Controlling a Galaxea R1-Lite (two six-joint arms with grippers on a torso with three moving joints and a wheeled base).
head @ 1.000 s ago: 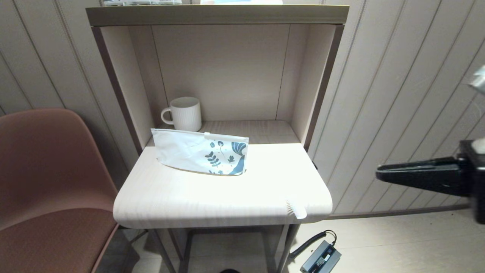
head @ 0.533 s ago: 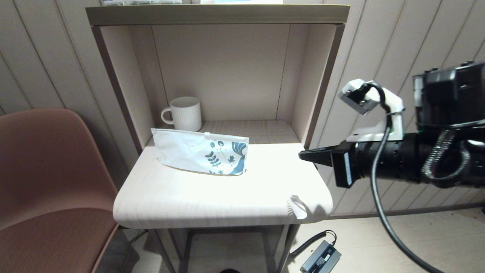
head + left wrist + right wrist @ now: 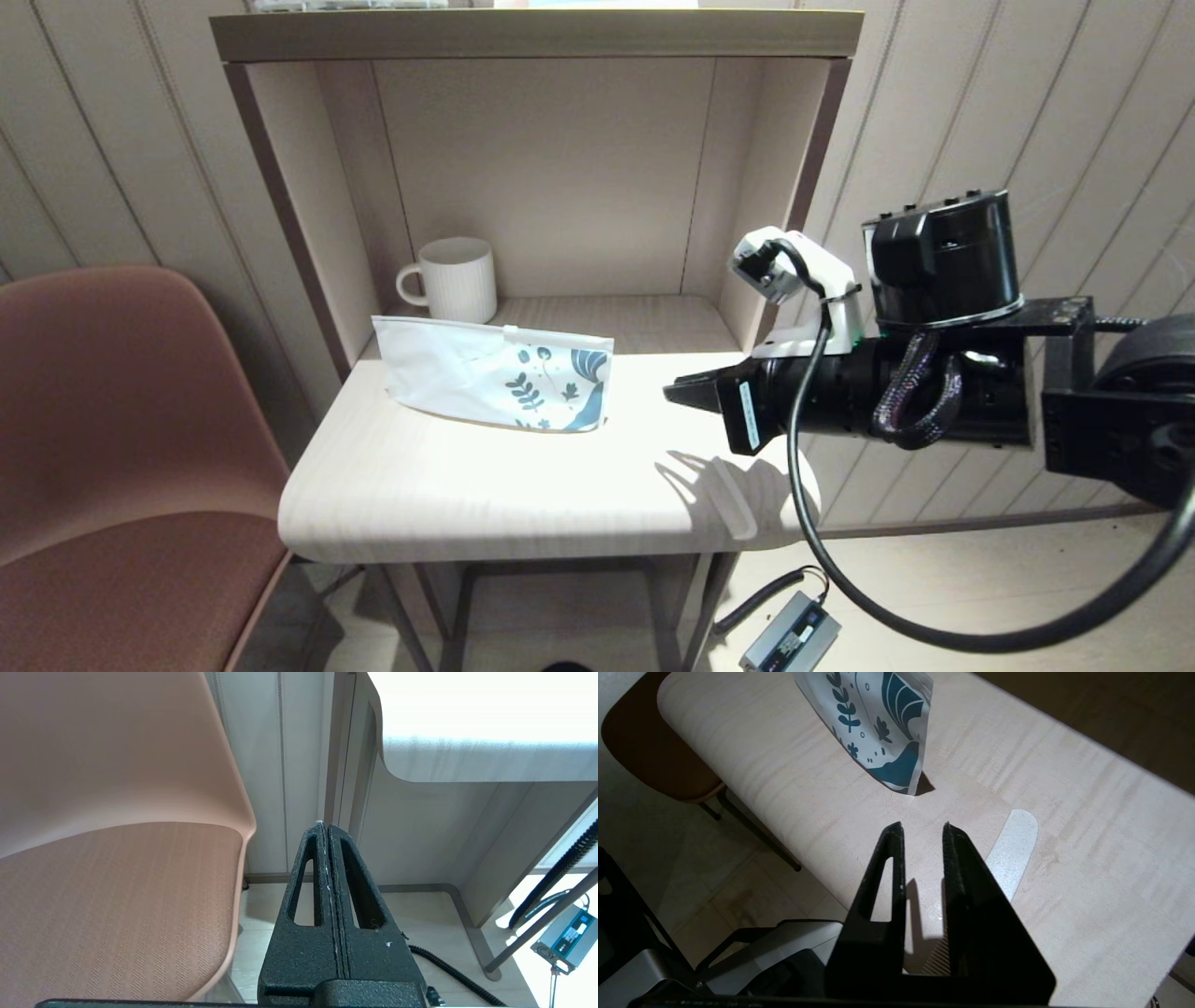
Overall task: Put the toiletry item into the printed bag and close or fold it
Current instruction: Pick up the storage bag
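Observation:
The printed bag stands upright on the table's back left, leaf print at its right end, zip slider on its top edge. In the right wrist view the bag shows ahead of the fingers. The white comb lies near the table's front right corner, partly under my right gripper, its rounded handle pointing towards the bag. That right gripper hovers open above the table's right side with nothing between its fingers. My left gripper is shut and empty, parked low beside the chair, below the tabletop.
A white ribbed mug stands at the back left inside the shelf alcove. The alcove's side walls flank the table. A brown chair sits on the left. A power adapter with cable lies on the floor.
My right arm has swung in from the right edge to over the table's right side, and its shadow now covers the comb. Bag, mug and comb have not moved.

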